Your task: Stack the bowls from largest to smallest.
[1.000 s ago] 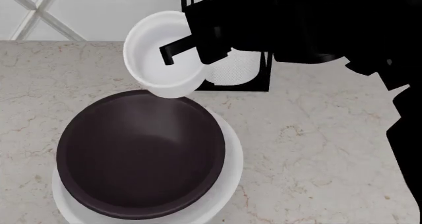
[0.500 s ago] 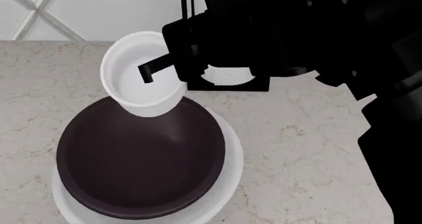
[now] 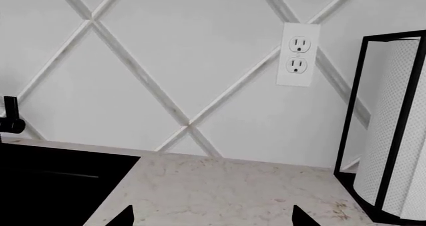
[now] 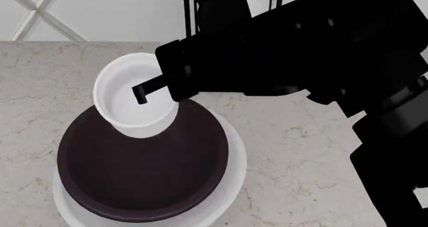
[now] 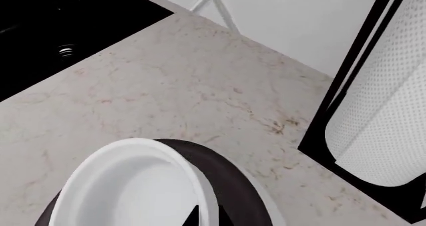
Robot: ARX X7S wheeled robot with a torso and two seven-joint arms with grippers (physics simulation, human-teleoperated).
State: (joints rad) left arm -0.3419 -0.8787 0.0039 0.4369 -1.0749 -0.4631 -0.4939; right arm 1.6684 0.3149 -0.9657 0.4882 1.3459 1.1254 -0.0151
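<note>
The right claw [image 4: 150, 89], pinching the small white bowl [image 4: 134, 94] by its rim, has carried it over the brown bowl's [image 4: 144, 162] far edge; lowering remains.

The marbled beige table [image 4: 321, 152] carries 2 things directly. The large white bowl [image 4: 234, 172] sits below the right end effector [image 4: 150, 89], and a paper-towel roll [image 5: 379, 121] in its black frame stands just behind it.
</note>
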